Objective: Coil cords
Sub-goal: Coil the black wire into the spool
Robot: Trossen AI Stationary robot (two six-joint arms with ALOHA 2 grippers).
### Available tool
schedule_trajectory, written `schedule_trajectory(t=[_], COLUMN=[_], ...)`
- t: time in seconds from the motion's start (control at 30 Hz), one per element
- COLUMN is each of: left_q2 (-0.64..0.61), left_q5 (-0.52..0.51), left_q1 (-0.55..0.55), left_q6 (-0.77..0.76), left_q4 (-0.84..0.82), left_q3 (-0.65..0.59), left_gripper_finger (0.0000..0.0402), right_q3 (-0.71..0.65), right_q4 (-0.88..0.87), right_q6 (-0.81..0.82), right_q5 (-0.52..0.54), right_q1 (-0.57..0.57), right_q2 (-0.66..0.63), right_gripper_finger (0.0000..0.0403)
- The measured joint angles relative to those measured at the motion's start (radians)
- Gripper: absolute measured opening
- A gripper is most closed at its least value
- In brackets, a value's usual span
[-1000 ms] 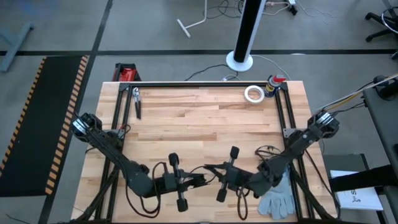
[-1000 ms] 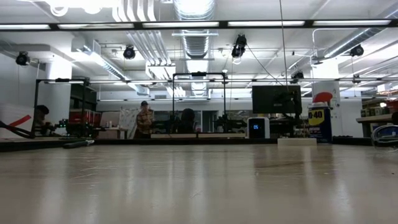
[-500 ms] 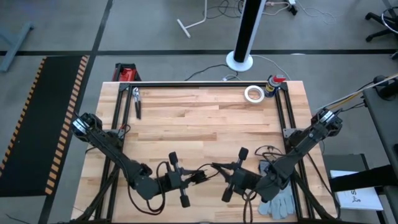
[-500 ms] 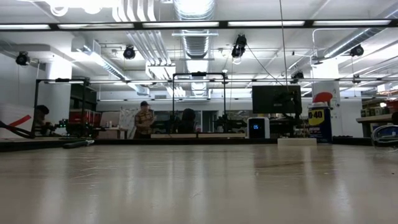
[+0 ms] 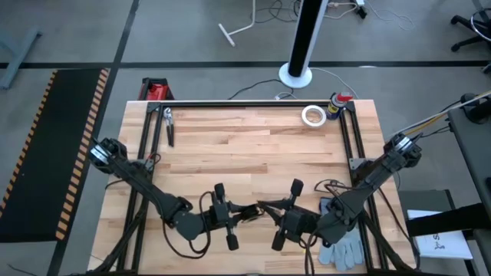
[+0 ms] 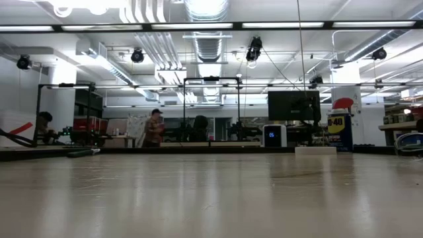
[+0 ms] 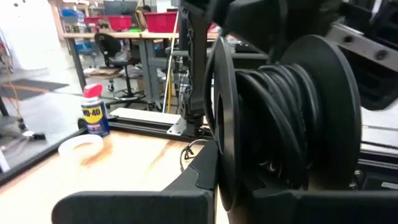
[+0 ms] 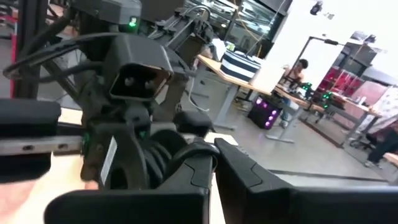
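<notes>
Clearly the risk sits at the near edge of the table [image 5: 253,146], where both arms meet nose to nose. Starting at the left, the left gripper [image 5: 244,215] points toward the middle, and as far as the high view shows, its fingers appear clenched on the rim of the black spool that holds the cord [image 5: 252,208], a thin black strand running between the two tools; part of it loops back near that arm. Opposite it, the right gripper [image 5: 268,208] seems pinched on the cord, though I cannot be sure. In the left wrist view, black cord looks wound in a thick bundle close to the lens. A pull apart could slip the strand free, and the grippers may collide. The grey glove [image 5: 347,247] lies just beside the right arm.
</notes>
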Motion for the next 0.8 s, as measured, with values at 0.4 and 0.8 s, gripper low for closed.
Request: schedule_trajectory(t=[0.4, 0.8], left_q2=[0.001, 0.001], left_q5=[0.160, 0.320], left_q1=[0.059, 0.097], left_q6=[-0.073, -0.110], left_q4=[-0.007, -0.065], left_q3=[0.000, 0.000], left_gripper_finger=[0.0000, 0.0000], right_q3=[0.000, 0.081], right_q4=[0.002, -0.159], right_q6=[-0.120, -0.204], right_q5=[-0.064, -0.237], right_q1=[-0.032, -0.066], right_q2=[0.000, 0.019], right_gripper_finger=[0.0018, 0.0003])
